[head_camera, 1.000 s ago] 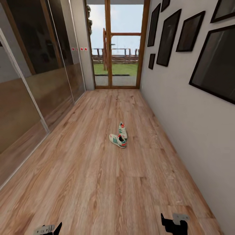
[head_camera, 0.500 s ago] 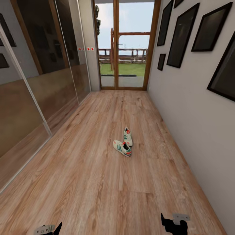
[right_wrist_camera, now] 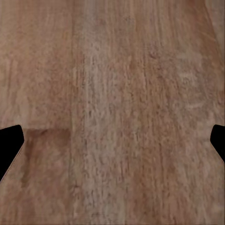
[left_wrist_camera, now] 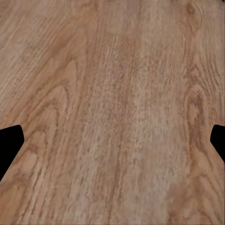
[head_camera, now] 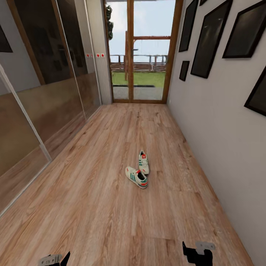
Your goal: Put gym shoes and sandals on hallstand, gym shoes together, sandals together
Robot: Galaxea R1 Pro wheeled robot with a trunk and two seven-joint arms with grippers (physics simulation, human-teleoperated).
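Gym shoes: the two gym shoes (head_camera: 139, 171) lie on the corridor floor (head_camera: 111, 207), near the middle of the corridor and a little toward the right wall. They are just beside each other and seem to touch at one end; the far shoe points along the corridor, the near shoe lies at an angle to it.
Labels and writing: each shoe has green side stripes and a red patch on the tongue and at the heel; no brand name or text can be read, the shoes are too small.
Left hand: the left hand (left_wrist_camera: 112, 140) hangs over bare wood planks. Its two dark fingertips show at opposite edges of the left wrist view, wide apart, with nothing between them.
Right hand: the right hand (right_wrist_camera: 112, 140) is the same, spread wide over bare floor and holding nothing.
Surroundings: glass door (head_camera: 144, 55) at the far end with grass and a fence behind it; dark framed pictures (head_camera: 208, 37) on the right wall; glossy sliding panels (head_camera: 48, 74) along the left side.
In the way: the floor between the robot and the shoes is bare planks.
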